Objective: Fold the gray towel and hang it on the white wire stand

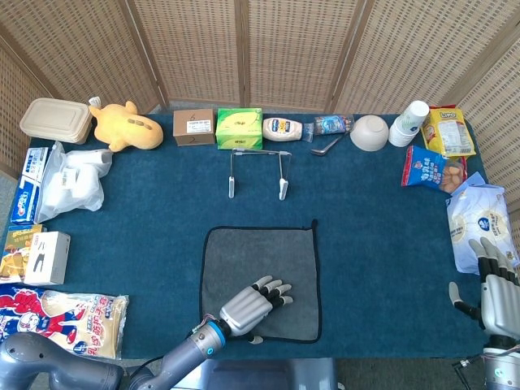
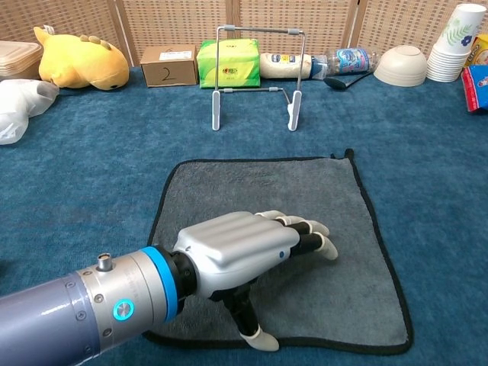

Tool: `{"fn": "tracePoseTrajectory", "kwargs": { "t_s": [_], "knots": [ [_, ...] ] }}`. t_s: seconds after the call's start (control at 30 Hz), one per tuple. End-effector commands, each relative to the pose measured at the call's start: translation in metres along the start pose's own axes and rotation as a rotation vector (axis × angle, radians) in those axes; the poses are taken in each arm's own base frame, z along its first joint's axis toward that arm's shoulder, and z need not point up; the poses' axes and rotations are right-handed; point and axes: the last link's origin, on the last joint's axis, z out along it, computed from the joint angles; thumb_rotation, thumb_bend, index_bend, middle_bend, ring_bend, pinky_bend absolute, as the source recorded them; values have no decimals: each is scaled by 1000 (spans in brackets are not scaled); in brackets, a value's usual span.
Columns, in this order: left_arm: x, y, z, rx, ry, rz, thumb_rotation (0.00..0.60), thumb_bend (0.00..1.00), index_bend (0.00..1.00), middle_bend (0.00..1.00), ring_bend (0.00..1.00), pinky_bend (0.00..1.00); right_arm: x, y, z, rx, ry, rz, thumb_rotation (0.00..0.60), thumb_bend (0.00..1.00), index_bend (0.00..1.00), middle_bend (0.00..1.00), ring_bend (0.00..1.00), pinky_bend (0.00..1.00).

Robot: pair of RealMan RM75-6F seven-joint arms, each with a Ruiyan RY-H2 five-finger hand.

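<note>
While unfolded, gray towel (image 2: 305,206) flat.

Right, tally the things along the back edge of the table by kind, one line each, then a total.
Boxes: 3, takeout box, cardboard box, green tissue box
Plush toys: 1
Bottles: 2, mayonnaise, water
Bowls: 1
Cup stacks: 1
Total: 8

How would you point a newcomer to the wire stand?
Start at the row of items along the far edge of the blue table. Just in front of the green tissue box stands the white wire stand: the only bare frame there, two upright legs joined by a top bar.
</note>
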Motion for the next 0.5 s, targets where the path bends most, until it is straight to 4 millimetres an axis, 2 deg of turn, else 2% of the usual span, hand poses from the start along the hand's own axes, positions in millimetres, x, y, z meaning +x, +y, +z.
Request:
{"fn": "tracePoseTrajectory", "kwargs": {
  "t_s": [0.03,0.5],
  "knots": [
    [0,0,1,7,8,-1,600,206,162,70,0,0,0,0,0,-1,1,1,600,389,23,0,0,0],
    [5,-6,3,66,69,6,600,261,204,95,0,0,0,3,-1,-8,0,4,600,389,24,0,0,0]
  ]
}}
